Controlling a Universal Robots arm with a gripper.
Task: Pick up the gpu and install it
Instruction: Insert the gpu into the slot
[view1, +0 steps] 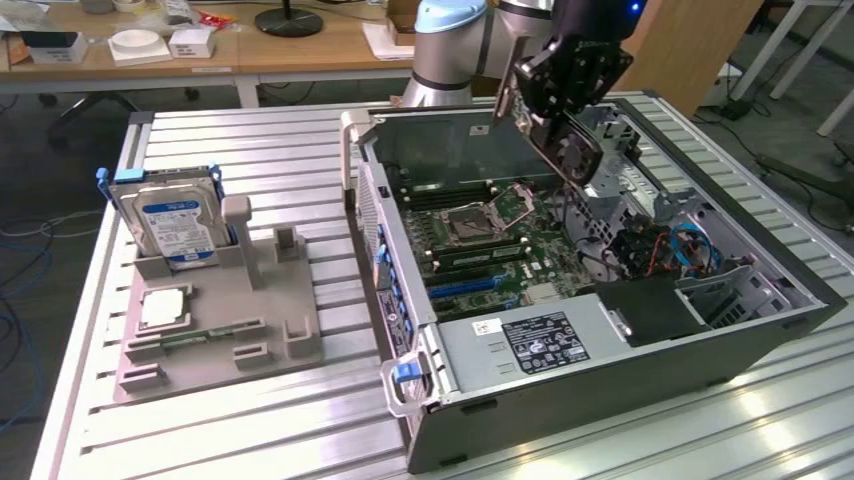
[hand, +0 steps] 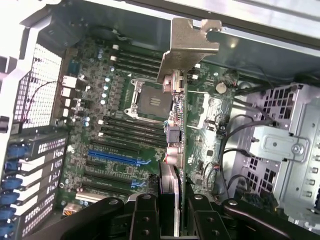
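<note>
The gpu (view1: 571, 148) hangs tilted above the open computer case (view1: 747, 340), its round black fan facing the exterior camera. My gripper (view1: 550, 112) is shut on the card's upper edge. In the wrist view the gpu (hand: 181, 125) is seen edge-on, with its silver bracket (hand: 187, 47) at the far end and my gripper (hand: 172, 202) clamped on the near end. Below the card lies the green motherboard (hand: 120, 125) with its blue slots (hand: 112, 157) and the processor socket (hand: 150, 100). The card is clear of the board and touches no slot.
A grey holder tray (view1: 267, 330) at the exterior view's left carries a silver hard drive (view1: 174, 225) standing upright, a square chip (view1: 163, 306) and a memory stick (view1: 214, 330). Inside the case are a metal drive cage (hand: 280, 145), cables (view1: 667, 250) and a power supply (view1: 534, 345).
</note>
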